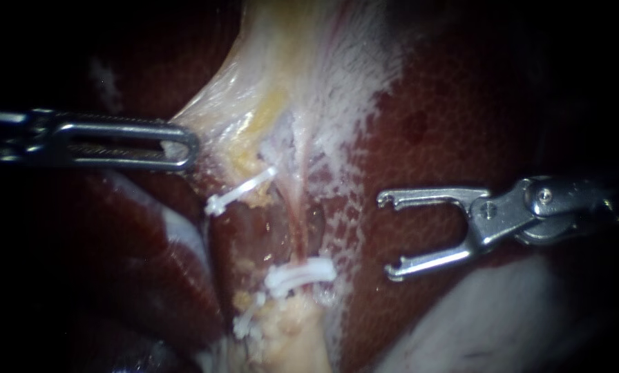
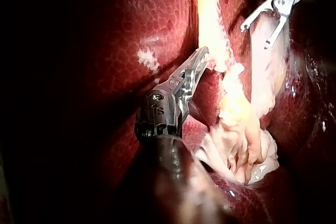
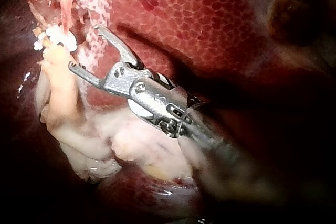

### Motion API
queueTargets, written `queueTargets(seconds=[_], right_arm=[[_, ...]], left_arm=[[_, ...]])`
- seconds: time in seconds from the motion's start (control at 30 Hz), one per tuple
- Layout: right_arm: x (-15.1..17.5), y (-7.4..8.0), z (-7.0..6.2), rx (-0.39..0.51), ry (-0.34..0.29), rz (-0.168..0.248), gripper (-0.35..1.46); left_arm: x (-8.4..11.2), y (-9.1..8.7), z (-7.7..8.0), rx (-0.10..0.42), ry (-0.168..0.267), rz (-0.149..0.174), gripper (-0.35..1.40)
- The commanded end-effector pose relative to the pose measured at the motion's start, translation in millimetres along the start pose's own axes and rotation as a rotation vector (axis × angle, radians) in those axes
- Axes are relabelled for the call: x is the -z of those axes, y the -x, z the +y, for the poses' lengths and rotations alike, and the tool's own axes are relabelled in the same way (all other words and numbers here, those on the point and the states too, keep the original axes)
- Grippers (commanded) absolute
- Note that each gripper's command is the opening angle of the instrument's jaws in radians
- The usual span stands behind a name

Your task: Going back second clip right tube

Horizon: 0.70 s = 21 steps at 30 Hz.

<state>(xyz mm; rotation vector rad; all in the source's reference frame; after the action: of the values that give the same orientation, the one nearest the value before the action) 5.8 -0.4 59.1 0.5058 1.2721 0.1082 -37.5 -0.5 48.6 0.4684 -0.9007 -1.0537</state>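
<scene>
Endoscope: at left centre my left instrument (image 1: 188, 146), with long slotted steel jaws, is clamped on the edge of a pale, fibrous membrane (image 1: 220, 117) that tents toward it. At right my right instrument (image 1: 387, 236) gapes wide and empty, its hooked tips over the mottled red liver (image 1: 448, 117). Between them, low centre, white clips (image 1: 301, 273) cross a thin pink tube (image 1: 297, 221).

Left wrist: the closed jaws pinch the membrane, waxy yellow here.

Right wrist: one clip lies just ahead of the open jaws.
</scene>
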Motion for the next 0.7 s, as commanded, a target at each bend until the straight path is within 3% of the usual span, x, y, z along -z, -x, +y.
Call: queueTargets(seconds=[0.03, 0.2, 0.37, 0.7], right_arm=[[0.0, 0.0, 0.0, 0.000, 0.000, 0.000, 0.60], [0.3, 0.0, -0.1, 0.000, -0.002, 0.000, 0.60], [0.4, -0.1, -0.1, -0.001, -0.002, 0.001, 0.60], [0.5, -0.4, -0.1, -0.004, 0.000, 0.001, 0.60]], left_arm=[[-0.5, -0.3, 0.4, -0.003, 0.002, 0.009, -0.35], [-3.8, -1.7, 1.8, -0.021, -0.015, 0.041, -0.35], [-6.7, -1.7, 2.5, -0.025, -0.023, 0.053, -0.35], [-8.0, -2.3, 2.4, -0.024, -0.028, 0.064, -0.35]])
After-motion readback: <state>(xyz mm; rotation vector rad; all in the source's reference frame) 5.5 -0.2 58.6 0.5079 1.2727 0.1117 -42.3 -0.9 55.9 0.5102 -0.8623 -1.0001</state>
